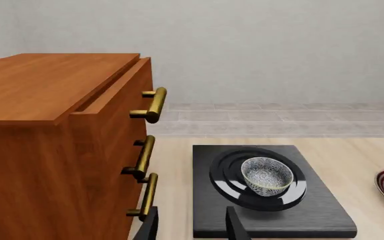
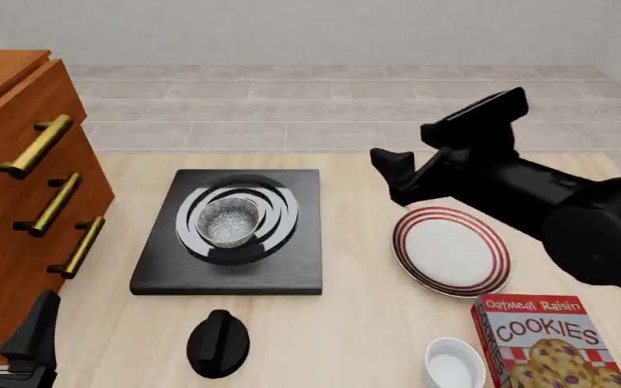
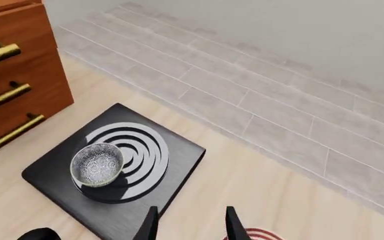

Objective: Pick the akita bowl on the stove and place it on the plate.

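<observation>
The akita bowl [image 2: 227, 224], black outside and speckled grey inside, sits upright on the burner rings of the black stove [image 2: 289, 271]. It also shows in the left wrist view as the akita bowl [image 1: 267, 175] and in the right wrist view as the akita bowl [image 3: 97, 164]. To the stove's right lies the red-striped plate [image 2: 451, 250], with nothing on it. My right gripper [image 2: 393, 176] hovers open and empty above the table between stove and plate, apart from the bowl. My left gripper [image 2: 6, 314] is open and empty at the near left, short of the stove's front edge.
A wooden drawer cabinet [image 2: 9, 202] with brass handles stands along the left, close to my left gripper. A black round knob [image 2: 217, 343] lies in front of the stove. A small white bowl [image 2: 453, 365] and a cookies box [image 2: 542, 339] sit at the near right.
</observation>
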